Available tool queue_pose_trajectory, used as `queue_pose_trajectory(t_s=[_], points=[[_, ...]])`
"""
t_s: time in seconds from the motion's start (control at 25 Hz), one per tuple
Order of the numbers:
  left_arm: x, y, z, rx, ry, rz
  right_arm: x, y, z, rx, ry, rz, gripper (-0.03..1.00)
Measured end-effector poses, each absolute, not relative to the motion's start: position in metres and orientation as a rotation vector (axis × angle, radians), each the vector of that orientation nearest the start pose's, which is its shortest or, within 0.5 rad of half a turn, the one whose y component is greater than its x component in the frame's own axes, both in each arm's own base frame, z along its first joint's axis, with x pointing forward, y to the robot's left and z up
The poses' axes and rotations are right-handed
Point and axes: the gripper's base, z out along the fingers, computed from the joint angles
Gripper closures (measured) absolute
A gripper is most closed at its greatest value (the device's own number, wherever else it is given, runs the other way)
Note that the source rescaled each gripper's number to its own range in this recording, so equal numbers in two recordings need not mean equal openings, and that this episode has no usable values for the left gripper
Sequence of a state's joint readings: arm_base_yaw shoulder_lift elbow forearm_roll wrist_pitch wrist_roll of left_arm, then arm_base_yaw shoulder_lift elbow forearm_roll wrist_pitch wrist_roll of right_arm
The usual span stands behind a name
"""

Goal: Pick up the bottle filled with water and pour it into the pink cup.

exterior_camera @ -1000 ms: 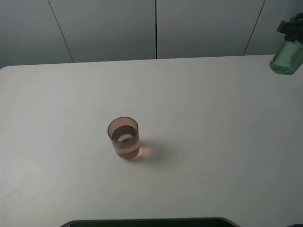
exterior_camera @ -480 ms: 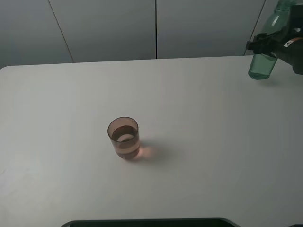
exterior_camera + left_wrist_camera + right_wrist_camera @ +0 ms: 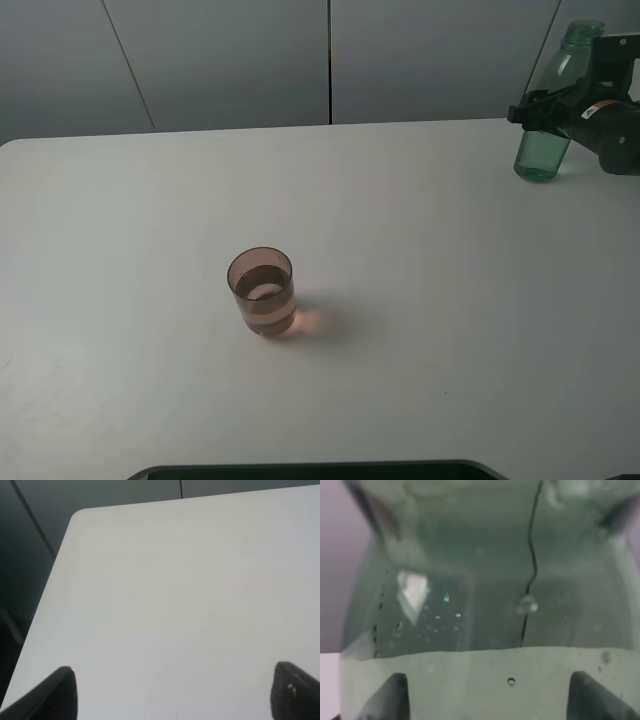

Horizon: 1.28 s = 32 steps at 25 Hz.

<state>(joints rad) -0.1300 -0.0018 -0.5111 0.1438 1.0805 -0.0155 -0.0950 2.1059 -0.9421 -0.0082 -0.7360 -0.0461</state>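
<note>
The pink cup (image 3: 261,290) stands upright near the middle of the white table (image 3: 420,300) and holds some liquid. The green see-through bottle (image 3: 541,152) is at the table's far right back, leaning slightly, neck up, its base at or just above the surface. My right gripper (image 3: 548,112) is shut on the bottle's middle. In the right wrist view the bottle (image 3: 485,605) fills the frame between the right gripper (image 3: 490,695) fingers, with a little water low inside. My left gripper (image 3: 175,687) hovers open over bare table, nothing between its fingers.
Grey wall panels (image 3: 330,60) rise behind the table's back edge. A dark edge (image 3: 310,470) shows at the table's front. The table's left edge and rounded corner (image 3: 75,517) appear in the left wrist view.
The right gripper has carried the bottle in from the right edge of the view, leftward and down. The bottle now shows whole and stands more upright. The cup has not moved.
</note>
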Motion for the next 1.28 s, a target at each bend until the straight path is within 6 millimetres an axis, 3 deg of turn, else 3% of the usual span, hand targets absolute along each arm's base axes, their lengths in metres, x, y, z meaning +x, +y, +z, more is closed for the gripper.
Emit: queue_pose_trajectory(t_s=[0.24,0.28,0.32,0.36,0.4,0.48,0.8,1.12,1.28], points=[[-0.006,0.012,0.279,0.107,2.041,0.081,0.400,-0.038,0.106,0.040,1.910,-0.092,0.97],[-0.006,0.012,0.279,0.107,2.041,0.081,0.400,-0.038,0.106,0.040,1.912,-0.092,0.82],[-0.006,0.012,0.279,0.107,2.041,0.081,0.400,-0.038,0.106,0.041,1.916,-0.092,0.45],[-0.006,0.012,0.279,0.107,2.041,0.081,0.400,-0.037,0.108,0.039,1.919,-0.090,0.17],[-0.006,0.012,0.279,0.107,2.041,0.081,0.400,-0.037,0.111,0.039,1.915,-0.091,0.07],[-0.006,0.012,0.279,0.107,2.041,0.081,0.400,-0.035,0.120,0.033,1.899,-0.091,-0.02],[-0.006,0.012,0.279,0.107,2.041,0.081,0.396,-0.032,0.169,0.028,1.813,-0.088,-0.03],[-0.006,0.012,0.279,0.107,2.041,0.081,0.366,-0.030,0.264,0.042,1.736,-0.081,-0.03],[-0.006,0.012,0.279,0.107,2.041,0.081,0.334,-0.028,0.309,0.086,1.937,-0.051,-0.03]])
